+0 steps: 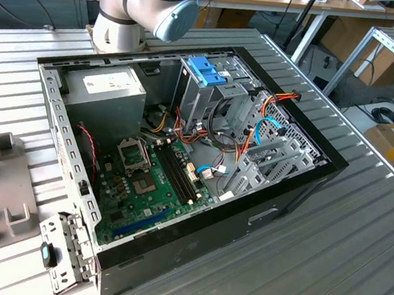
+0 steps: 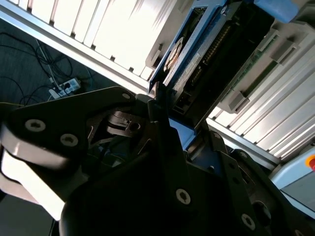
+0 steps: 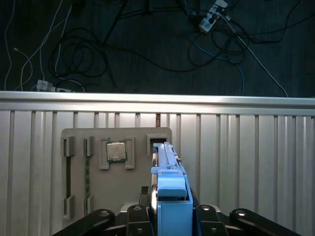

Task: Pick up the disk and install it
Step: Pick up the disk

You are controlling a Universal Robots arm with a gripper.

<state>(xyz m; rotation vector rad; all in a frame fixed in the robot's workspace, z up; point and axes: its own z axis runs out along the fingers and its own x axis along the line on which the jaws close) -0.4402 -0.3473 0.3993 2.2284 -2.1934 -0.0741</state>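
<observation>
I have the disk (image 3: 170, 191) edge-on in the first wrist view. Its blue carrier rail faces the camera, and its long axis runs straight out from the gripper (image 3: 171, 216) toward the grey fixture plate (image 3: 133, 191) below. The far end lines up with a slot in that plate, just beside the seated processor chip (image 3: 116, 151); I cannot tell whether it is still in the slot. The black fingers (image 3: 139, 216) sit tight against both sides of the carrier, so the gripper looks closed on the disk. In the second wrist view the disk's (image 2: 194, 59) broad labelled face slants away from one finger (image 2: 158, 123) that touches its blue edge. The plate lies on the ribbed tabletop (image 3: 246, 162) near its edge. In the exterior view the arm's (image 1: 132, 1) base stands behind the open computer case (image 1: 260, 219).
</observation>
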